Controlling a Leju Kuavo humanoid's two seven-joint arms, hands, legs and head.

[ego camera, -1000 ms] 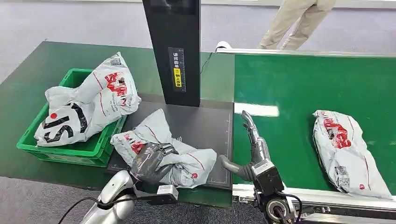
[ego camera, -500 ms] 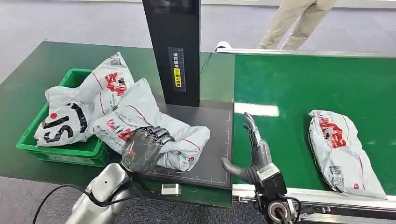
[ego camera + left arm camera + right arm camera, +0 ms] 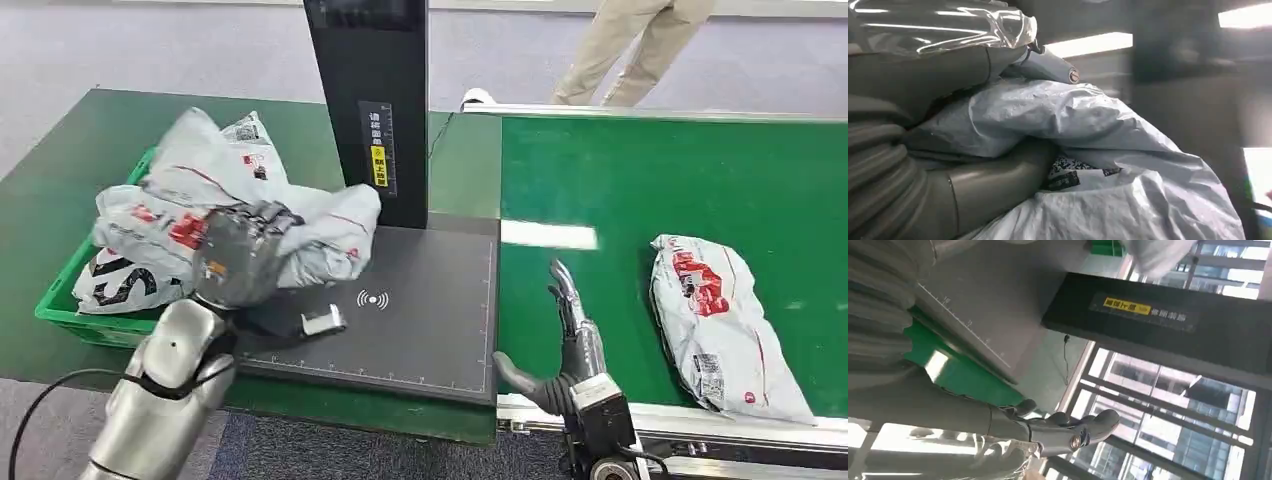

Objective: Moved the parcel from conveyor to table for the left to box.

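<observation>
My left hand [image 3: 240,255] grips a grey plastic parcel [image 3: 300,225] and holds it lifted over the right rim of the green crate [image 3: 60,300], partly above the black scale mat [image 3: 420,310]. The left wrist view shows the crumpled parcel [image 3: 1088,130] pressed between the thumb and fingers [image 3: 983,185]. Other grey parcels [image 3: 130,270] with red and black print lie in the crate. My right hand [image 3: 565,345] stands open with straight fingers at the near edge of the green conveyor [image 3: 650,180]. Another parcel [image 3: 725,325] lies on the belt to its right.
A black scanner column [image 3: 375,100] rises behind the mat, close to the lifted parcel. A small white device [image 3: 322,320] on my left wrist is above the mat's near left part. A person's legs [image 3: 630,45] stand beyond the conveyor. The conveyor's metal rail [image 3: 720,425] runs along the front.
My left hand has lifted the parcel off the mat and carried it left and away toward the crate. The right hand drew back slightly. The belt parcel has drifted a little left.
</observation>
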